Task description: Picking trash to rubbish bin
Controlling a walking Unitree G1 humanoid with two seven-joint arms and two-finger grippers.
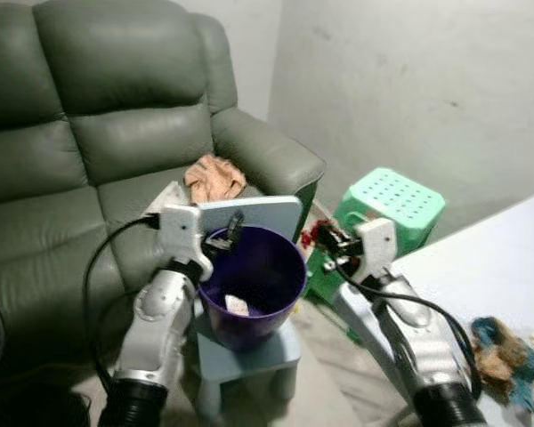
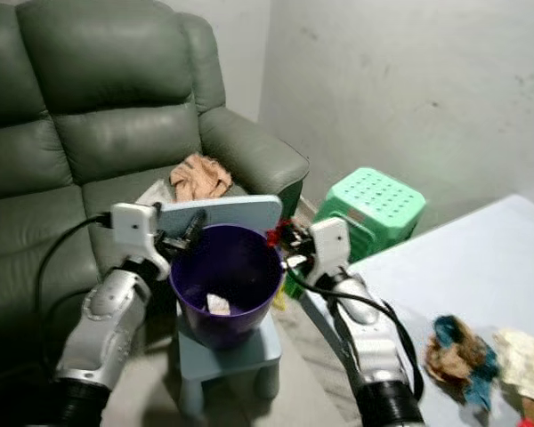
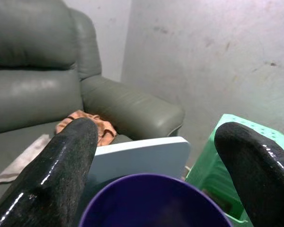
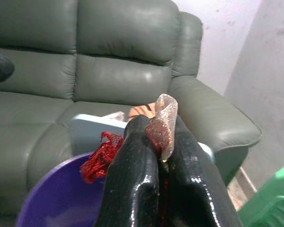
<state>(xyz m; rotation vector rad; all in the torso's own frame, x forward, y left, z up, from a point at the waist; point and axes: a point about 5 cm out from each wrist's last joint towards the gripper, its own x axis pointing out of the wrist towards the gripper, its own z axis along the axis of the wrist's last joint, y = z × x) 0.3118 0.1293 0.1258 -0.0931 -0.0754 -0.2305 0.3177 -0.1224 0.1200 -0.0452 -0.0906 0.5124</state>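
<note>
Left hand (image 1: 232, 233) spread wide, right hand (image 4: 157, 142) pinched closed.

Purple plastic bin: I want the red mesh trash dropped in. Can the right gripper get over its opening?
Probably yes: the right gripper, shut on the red mesh trash, is at the purple plastic bin's uncovered rim.

Sofa (image 1: 98, 133) cut off at left & top edges. Scrap in the purple bin (image 1: 280, 294), pale, too small to identify. Red mesh trash (image 4: 100, 158) mostly hidden behind right gripper (image 4: 156, 142) fingers. Rags on the counter (image 2: 481, 267) run off the bottom-right edge. Blue chair (image 2: 240, 356) largely hidden under bin.
</note>
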